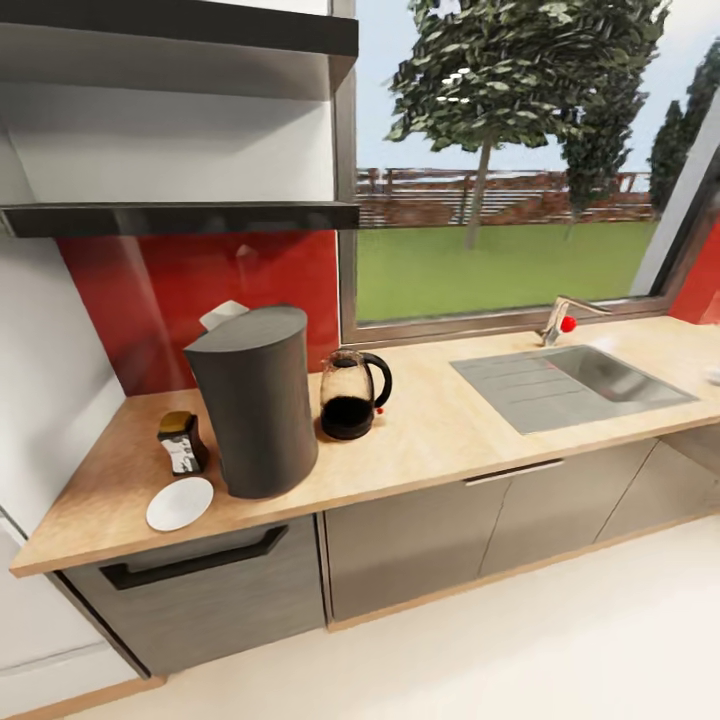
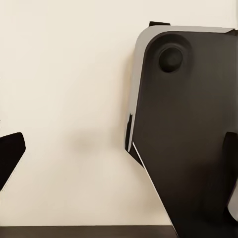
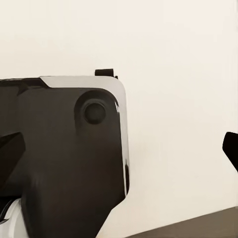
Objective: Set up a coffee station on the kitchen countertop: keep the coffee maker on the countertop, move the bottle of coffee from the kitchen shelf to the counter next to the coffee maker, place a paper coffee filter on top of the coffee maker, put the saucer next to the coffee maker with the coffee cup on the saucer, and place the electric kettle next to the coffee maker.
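Observation:
On the wooden countertop stands the tall dark grey coffee maker, with a white paper filter showing at its top rear edge. The glass electric kettle with a black handle stands just to its right. On its left are the small bottle of coffee and, in front of that, the white saucer, which has nothing on it. A small white thing is cut off at the counter's far right edge; I cannot tell what it is. My left gripper and right gripper hang open over the floor, holding nothing.
A steel sink with a faucet is set into the counter on the right, below the window. Dark wall shelves hang above the coffee maker. Both wrist views look down on my dark base and the cream floor.

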Motion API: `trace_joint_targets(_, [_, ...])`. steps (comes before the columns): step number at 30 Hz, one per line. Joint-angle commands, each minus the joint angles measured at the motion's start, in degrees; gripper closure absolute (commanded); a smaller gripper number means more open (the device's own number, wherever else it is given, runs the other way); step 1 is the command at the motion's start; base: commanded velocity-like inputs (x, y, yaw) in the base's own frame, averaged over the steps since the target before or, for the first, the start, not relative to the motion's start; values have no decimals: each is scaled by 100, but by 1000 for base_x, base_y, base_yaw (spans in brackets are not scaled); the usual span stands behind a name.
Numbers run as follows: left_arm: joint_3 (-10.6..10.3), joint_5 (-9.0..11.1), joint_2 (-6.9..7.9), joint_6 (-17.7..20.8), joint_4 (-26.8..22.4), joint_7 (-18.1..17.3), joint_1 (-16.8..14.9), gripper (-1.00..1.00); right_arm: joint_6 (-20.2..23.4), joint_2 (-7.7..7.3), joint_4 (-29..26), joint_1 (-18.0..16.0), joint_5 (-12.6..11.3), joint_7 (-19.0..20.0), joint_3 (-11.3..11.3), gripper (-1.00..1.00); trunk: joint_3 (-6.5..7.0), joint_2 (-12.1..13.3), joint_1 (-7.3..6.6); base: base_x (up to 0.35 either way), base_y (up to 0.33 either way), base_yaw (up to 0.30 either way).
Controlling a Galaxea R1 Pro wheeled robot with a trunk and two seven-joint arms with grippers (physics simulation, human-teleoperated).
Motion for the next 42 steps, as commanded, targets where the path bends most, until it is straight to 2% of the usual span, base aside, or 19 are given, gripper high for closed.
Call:
trace_joint_targets(1, [43, -59, -1, -16, 2, 2, -4, -100, -23, -2, 10, -7, -60, 23, 43, -100, -12, -12, 3, 0, 0, -267])
trace_joint_targets(13, [42, -76, -9, -49, 1, 11, -4, -100, -23, 6, 10, -7, -60, 23, 43, -100, -12, -12, 3, 70, -177, -267])
trace_joint_targets(16, [37, -77, -7, -174, 1, 11, -4, -100, -23, 7, 10, -7, -60, 23, 43, -100, -12, -12, 3, 133, -259, -267])
trace_joint_targets(42, [47, -76, -8, -261, 1, 19, -4, -100, -23, 16, 10, -7, -60, 23, 43, -100, -12, -12, 3, 168, -246, -267])
